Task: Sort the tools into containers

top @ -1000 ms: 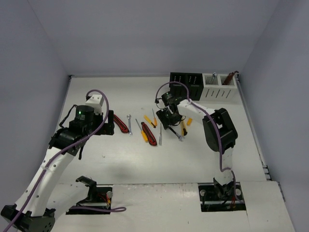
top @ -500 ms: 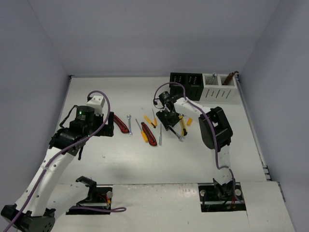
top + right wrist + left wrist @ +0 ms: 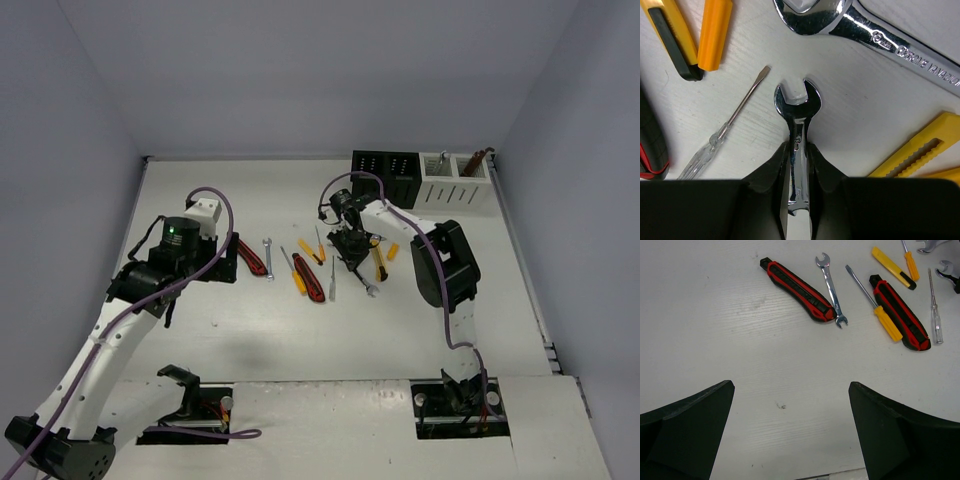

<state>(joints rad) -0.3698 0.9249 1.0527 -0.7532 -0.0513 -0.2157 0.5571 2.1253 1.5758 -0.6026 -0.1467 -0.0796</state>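
My right gripper (image 3: 798,150) is shut on the shank of a small silver wrench (image 3: 796,131), whose open head points away over the table. It sits in the middle of the tools in the top view (image 3: 352,250). Around it lie a large silver wrench (image 3: 875,35), a clear-handled screwdriver (image 3: 722,135) and yellow knives (image 3: 920,150). My left gripper (image 3: 791,385) is open and empty above bare table, short of a red-black knife (image 3: 797,290), a small wrench (image 3: 831,290) and an orange-handled screwdriver (image 3: 875,305). The black box (image 3: 385,178) and the white box (image 3: 453,185) stand at the back right.
A second red-black knife (image 3: 900,312) and a yellow knife (image 3: 892,267) lie further right of the left gripper. The white box holds a silver tool and a brown-handled one. Walls close the table (image 3: 300,340) at the left, back and right.
My right wrist has shifted slightly over the tools and its elbow has swung left. The left gripper has stayed almost in place.
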